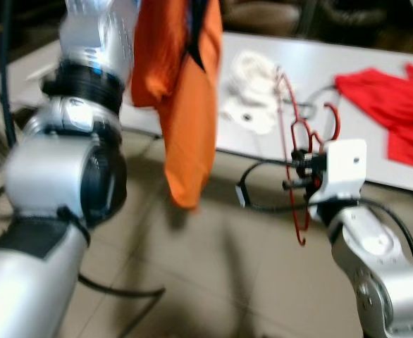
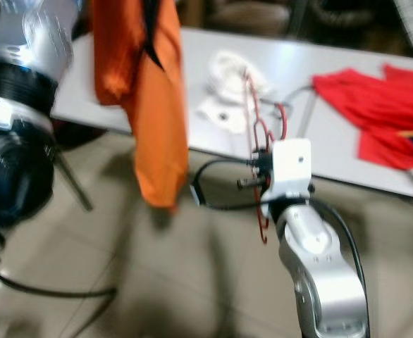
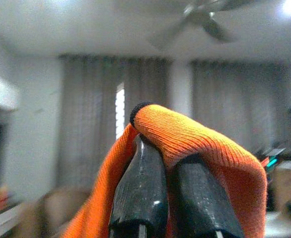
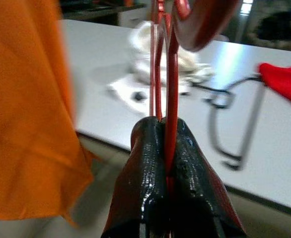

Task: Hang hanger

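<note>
The left gripper (image 3: 158,168), raised high, was clenched on the orange garment (image 1: 185,98), which hung down below it. To its right and lower, the right gripper (image 4: 168,148) was clamped on the red hanger (image 1: 294,169), held upright just before the grey table (image 1: 375,151). By my reading, the hanger was being brought to the garment; next it must enter the neck opening. No writing was legible.
</note>
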Controlling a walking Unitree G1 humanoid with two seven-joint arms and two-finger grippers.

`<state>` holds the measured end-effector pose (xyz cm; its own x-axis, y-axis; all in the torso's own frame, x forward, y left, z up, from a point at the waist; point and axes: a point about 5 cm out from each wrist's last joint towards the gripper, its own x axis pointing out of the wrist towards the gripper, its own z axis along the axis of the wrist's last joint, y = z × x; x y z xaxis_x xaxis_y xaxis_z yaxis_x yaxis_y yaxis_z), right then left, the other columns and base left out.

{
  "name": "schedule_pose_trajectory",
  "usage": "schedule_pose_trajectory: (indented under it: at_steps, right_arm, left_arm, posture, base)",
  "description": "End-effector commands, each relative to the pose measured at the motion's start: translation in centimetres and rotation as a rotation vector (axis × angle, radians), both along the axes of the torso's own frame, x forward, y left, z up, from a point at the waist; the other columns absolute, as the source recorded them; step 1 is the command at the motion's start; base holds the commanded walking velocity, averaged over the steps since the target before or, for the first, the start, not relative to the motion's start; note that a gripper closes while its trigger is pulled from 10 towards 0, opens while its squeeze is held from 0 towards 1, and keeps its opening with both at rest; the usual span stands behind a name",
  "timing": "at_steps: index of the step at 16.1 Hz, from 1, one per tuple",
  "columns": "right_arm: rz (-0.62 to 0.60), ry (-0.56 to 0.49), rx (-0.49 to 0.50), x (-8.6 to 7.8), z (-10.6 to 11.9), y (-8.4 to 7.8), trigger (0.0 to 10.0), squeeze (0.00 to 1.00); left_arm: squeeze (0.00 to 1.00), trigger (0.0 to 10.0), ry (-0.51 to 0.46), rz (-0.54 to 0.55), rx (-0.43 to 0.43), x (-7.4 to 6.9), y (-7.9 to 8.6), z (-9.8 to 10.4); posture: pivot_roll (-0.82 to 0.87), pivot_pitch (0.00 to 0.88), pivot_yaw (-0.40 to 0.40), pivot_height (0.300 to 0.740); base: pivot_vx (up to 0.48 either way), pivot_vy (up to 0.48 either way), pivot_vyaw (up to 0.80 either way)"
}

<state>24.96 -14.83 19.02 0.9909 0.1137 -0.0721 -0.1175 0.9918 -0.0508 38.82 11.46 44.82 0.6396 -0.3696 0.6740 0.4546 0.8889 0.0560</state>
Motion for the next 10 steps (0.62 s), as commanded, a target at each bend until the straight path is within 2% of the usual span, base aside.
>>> schedule_pose_trajectory:
  at_steps: [1, 3, 4, 6, 8, 9, 10]
  right_arm:
    - [-0.040, -0.018, -0.007, -0.2, 0.3, -0.8, 10.0, 0.00]
    - [-0.070, -0.052, 0.006, -0.2, 0.9, -1.2, 10.0, 0.00]
    - [-0.077, -0.063, 0.010, -0.2, 1.1, -1.3, 10.0, 0.00]
    - [-0.077, -0.073, 0.012, -0.3, 1.2, -1.4, 10.0, 0.00]
    - [-0.061, -0.065, 0.007, -0.5, 1.1, -1.3, 10.0, 0.00]
    - [-0.057, -0.063, 0.006, -0.5, 1.1, -1.2, 10.0, 0.00]
    - [-0.045, -0.062, 0.005, -0.5, 1.1, -1.0, 10.0, 0.00]
  left_arm:
    - [0.00, 10.0, -0.129, -0.054, -0.025, -1.9, -1.4, 3.6]
    - [0.00, 10.0, -0.194, -0.069, -0.024, -2.9, -1.9, 5.8]
    - [0.00, 10.0, -0.207, -0.062, -0.026, -3.1, -1.9, 6.2]
    - [0.00, 10.0, -0.219, 0.006, -0.033, -3.2, -0.8, 6.9]
    - [0.00, 10.0, -0.195, 0.188, 0.016, -2.6, 1.0, 6.5]
    - [0.00, 10.0, -0.182, 0.229, 0.030, -2.3, 1.4, 6.3]
    - [0.00, 10.0, -0.156, 0.323, 0.082, -1.7, 2.1, 5.4]
  posture:
    - [-0.14, 0.022, 0.062, 0.740]
    - [-0.15, 0.021, 0.079, 0.740]
    - [-0.15, 0.021, 0.079, 0.740]
    - [-0.16, 0.019, 0.086, 0.740]
    - [-0.17, 0.019, 0.084, 0.740]
    - [-0.17, 0.019, 0.083, 0.740]
    - [-0.17, 0.020, 0.083, 0.740]
  base:
    - [0.450, 0.000, -0.80]
    - [0.446, 0.000, -0.80]
    - [0.450, 0.000, -0.80]
    - [0.448, 0.000, -0.80]
    - [0.448, 0.000, -0.80]
    - [0.450, 0.000, -0.80]
    - [0.450, 0.000, -0.80]
